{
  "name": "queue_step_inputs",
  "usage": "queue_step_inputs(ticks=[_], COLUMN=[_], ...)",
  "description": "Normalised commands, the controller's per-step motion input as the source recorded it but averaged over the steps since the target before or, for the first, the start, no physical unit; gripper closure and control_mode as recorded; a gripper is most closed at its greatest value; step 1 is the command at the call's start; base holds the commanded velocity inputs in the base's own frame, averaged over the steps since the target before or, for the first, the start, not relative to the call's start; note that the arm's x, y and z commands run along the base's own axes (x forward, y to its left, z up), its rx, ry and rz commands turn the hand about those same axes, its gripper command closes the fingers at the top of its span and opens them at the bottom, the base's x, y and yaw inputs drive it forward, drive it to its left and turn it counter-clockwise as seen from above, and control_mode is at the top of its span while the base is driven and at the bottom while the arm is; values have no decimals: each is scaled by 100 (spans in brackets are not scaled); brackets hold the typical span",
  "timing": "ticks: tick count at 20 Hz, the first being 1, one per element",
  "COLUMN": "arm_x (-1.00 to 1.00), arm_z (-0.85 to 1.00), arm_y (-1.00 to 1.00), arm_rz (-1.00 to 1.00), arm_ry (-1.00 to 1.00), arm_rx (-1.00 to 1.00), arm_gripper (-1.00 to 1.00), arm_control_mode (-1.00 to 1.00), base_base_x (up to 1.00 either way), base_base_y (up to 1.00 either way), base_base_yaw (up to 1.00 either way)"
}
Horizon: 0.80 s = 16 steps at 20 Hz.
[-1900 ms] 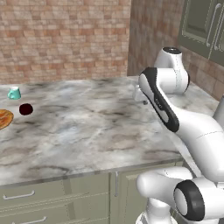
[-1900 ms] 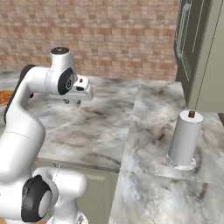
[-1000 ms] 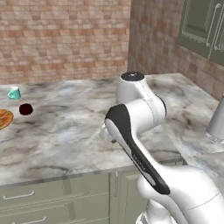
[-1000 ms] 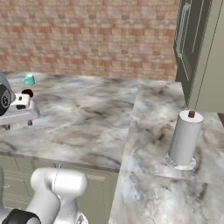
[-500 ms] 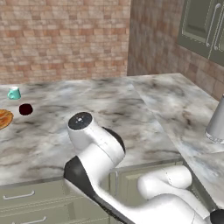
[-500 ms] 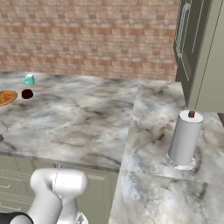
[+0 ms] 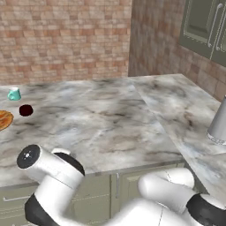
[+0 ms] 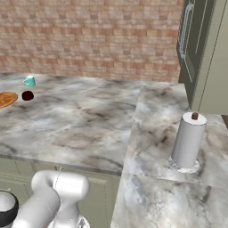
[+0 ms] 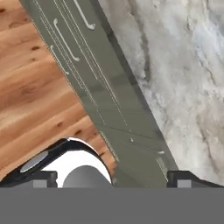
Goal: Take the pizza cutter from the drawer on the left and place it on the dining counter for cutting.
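Tool (image 9: 111, 175) hangs low in front of the cabinets w/ jaws apart, nothing between. Drawer fronts run as a long diagonal strip; the drawer handle (image 9: 83, 15) lies far up-left along it. Bench (image 9: 183, 74) to the right. Cutter presumably inside, drawers shut.

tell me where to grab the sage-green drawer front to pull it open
Take the slim silver bar handle mid-length, with the claw coming square at the sage-green drawer front and closing across the bar's thin width. The front lies flat and shut; only the bar stands proud.
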Motion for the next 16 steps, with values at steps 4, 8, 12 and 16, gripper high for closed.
queue_step_inputs(ticks=[4,8,12,16], arm_x=[-10,-5,0,0], arm_z=[-57,-61,-47,-38], arm_y=[82,67,46,11], arm_rz=[19,21,19,15], arm_ry=[-12,-16,-18,-22], arm_rx=[-23,-25,-21,-13], arm_gripper=[-100,-100,-100,-100], arm_control_mode=[-100,-100,-100,-100], base_base_x=[0,0,0,0], base_base_y=[0,0,0,0], base_base_yaw=[0,0,0,0])
